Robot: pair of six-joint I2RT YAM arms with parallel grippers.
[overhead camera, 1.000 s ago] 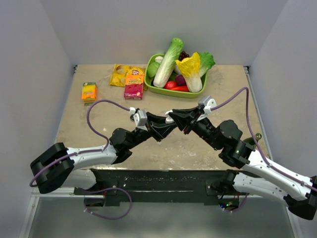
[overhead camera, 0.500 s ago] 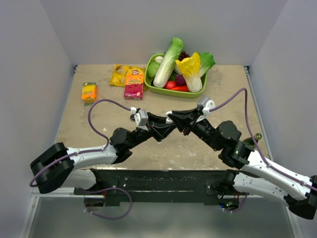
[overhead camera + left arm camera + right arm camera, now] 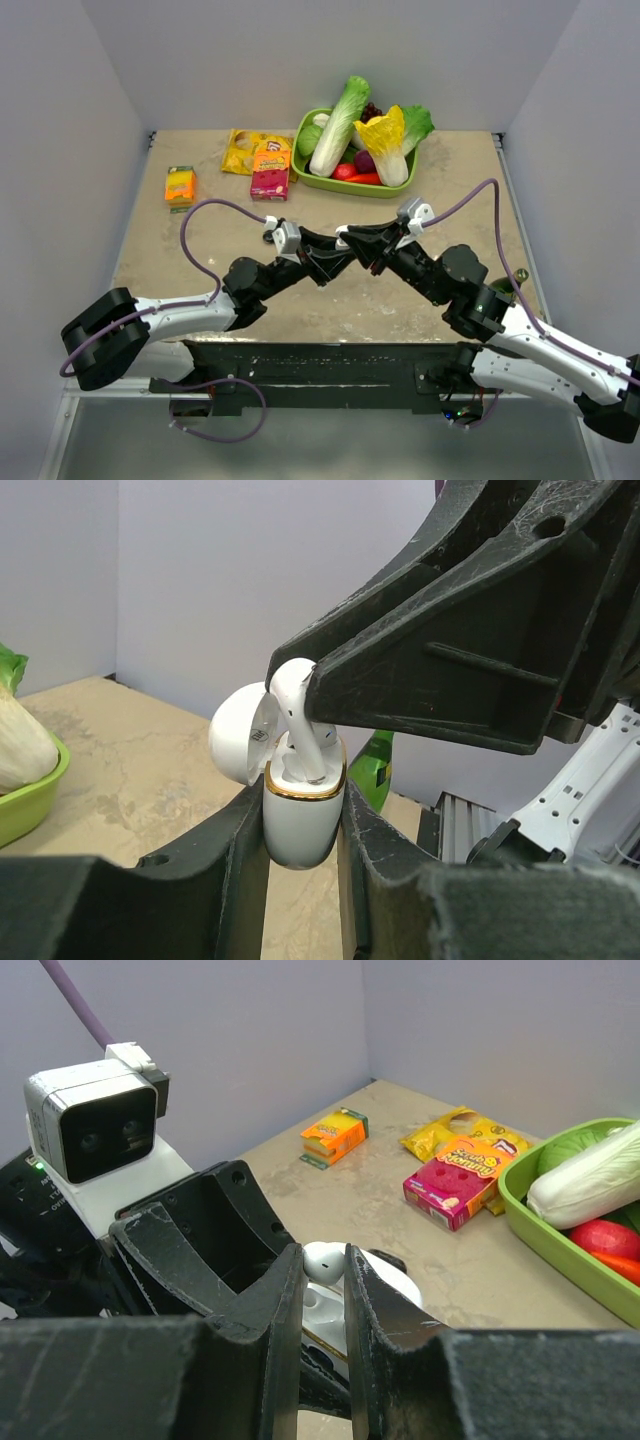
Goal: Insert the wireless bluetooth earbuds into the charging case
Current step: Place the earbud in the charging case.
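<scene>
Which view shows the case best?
Left wrist: the case sits centred, lid open, body clamped between the left jaws, an earbud standing in it. Right wrist shows only white slivers of it behind the right jaws. Top external hides it where the arms meet.

Even, bright diffuse light; soft shadows; near claw surfaces blurred.

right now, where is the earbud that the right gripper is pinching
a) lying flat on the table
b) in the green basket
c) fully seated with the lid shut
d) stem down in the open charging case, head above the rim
d: the left wrist view shows the earbud held by the right gripper, its stem dipping into the open charging case, which the left gripper clamps with the lid swung back.
</scene>
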